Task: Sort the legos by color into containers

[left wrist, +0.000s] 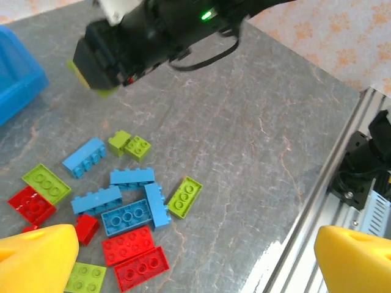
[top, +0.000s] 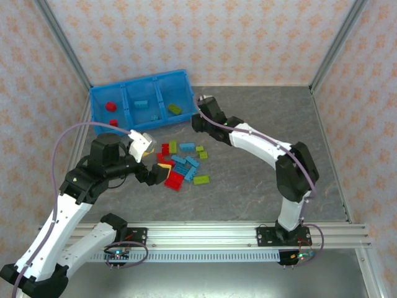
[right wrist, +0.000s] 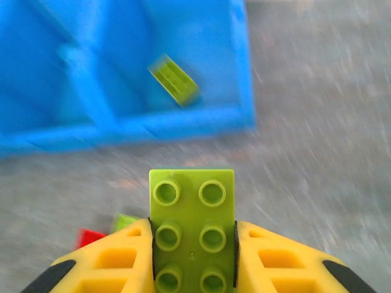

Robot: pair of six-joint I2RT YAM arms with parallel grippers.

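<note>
The right hand (right wrist: 193, 247) pinches a yellow-green brick (right wrist: 192, 201) between its yellow fingers, studs facing the camera, near the front wall of the blue tray (right wrist: 183, 122). The tray's right compartment holds another green brick (right wrist: 174, 79). The left hand (left wrist: 195, 268) hangs with its fingers spread wide over the loose pile of legos (left wrist: 128, 217), red, light blue and green, on the grey table (left wrist: 244, 122). The left compartment holds red bricks (top: 111, 107), and the middle one holds light blue bricks (top: 141, 103).

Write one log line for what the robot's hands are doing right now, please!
left hand: open above pile | right hand: shut on green brick | place: beside tray | step: green brick not yet in tray
</note>
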